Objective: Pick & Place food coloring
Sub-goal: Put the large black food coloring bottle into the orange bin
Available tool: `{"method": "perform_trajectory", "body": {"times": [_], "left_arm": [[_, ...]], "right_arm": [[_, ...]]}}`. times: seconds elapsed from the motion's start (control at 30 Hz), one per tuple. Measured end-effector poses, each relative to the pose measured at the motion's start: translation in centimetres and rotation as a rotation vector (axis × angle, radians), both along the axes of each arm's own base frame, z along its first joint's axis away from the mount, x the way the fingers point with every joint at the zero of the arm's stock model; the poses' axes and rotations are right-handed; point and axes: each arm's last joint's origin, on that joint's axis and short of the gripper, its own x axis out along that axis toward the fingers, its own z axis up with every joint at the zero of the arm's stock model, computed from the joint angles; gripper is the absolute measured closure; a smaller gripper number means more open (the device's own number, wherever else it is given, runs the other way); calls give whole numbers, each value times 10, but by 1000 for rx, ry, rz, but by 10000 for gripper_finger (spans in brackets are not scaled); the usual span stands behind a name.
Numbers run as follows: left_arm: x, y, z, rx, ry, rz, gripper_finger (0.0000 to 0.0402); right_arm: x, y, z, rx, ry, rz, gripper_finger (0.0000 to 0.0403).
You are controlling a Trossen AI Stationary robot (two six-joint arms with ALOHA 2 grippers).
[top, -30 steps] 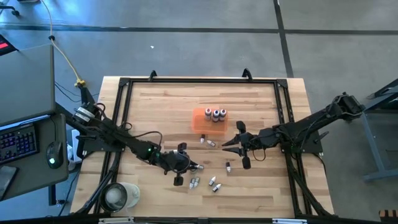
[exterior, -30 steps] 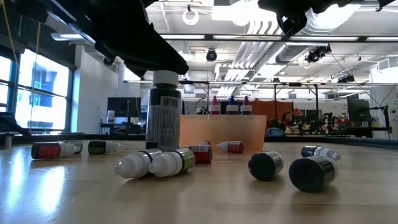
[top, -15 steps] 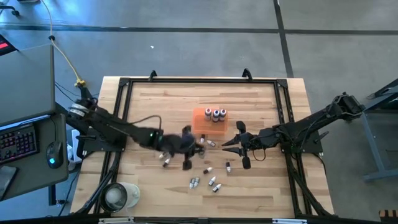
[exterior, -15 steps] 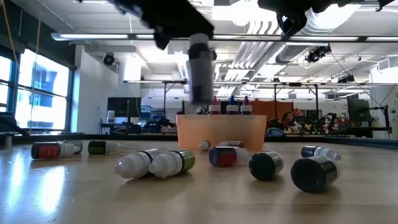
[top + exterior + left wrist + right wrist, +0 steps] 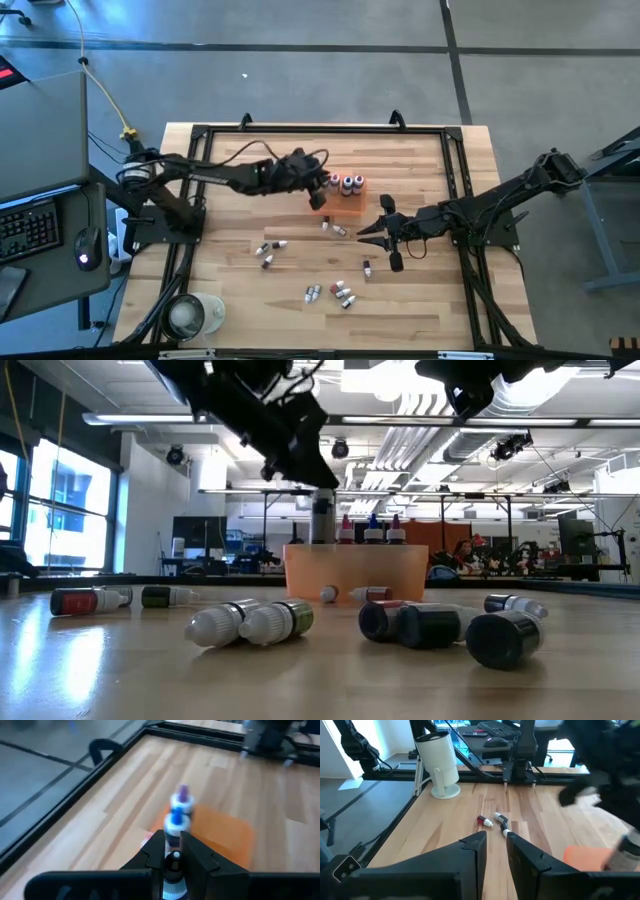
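The food coloring bottles are tiny dropper bottles. Three stand upright in the orange tray (image 5: 340, 200), the nearest one (image 5: 175, 817) showing just ahead in the left wrist view. Several more lie on their sides on the wood, such as one (image 5: 268, 247) and a near cluster (image 5: 342, 293) (image 5: 250, 622). My left gripper (image 5: 318, 190) (image 5: 172, 840) is above the tray's left end, shut on one bottle (image 5: 322, 520). My right gripper (image 5: 362, 235) (image 5: 495, 842) hovers open, just right of two lying bottles (image 5: 333, 228) and holding nothing. My left gripper pinches the bottle between its two fingers at its upper part (image 5: 174, 865), near the black dropper tip. The fingers slant down on it from above. The bottle hangs upright below them, lifted clear, its lower end (image 5: 322, 535) just over the tray's left end.
A white round cup (image 5: 187, 315) (image 5: 440, 765) stands at the near left corner. A black frame (image 5: 200, 200) runs round the table's edges. Bare wood lies along the far side and the near right.
My left gripper, shut on the bottle, has risen from the near-left part of the table and swung toward the far side and right, ending above the tray's left end. The bottle went from near the wood to lifted clear. One lying bottle rolled a little.
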Motion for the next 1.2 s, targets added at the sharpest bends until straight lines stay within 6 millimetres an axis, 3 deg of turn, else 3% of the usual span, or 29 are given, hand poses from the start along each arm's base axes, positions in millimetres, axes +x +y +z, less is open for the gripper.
{"method": "perform_trajectory", "body": {"times": [0.17,0.5,1.2], "left_arm": [[3,21,-15,-77,18,25,366],[16,28,-46,-36,67,113,364],[15,28,-49,-45,90,114,292]], "right_arm": [[0,0,0,0,0,0,334],[0,0,0,0,0,0,334],[-1,-5,-6,-172,45,-113,334]]}}
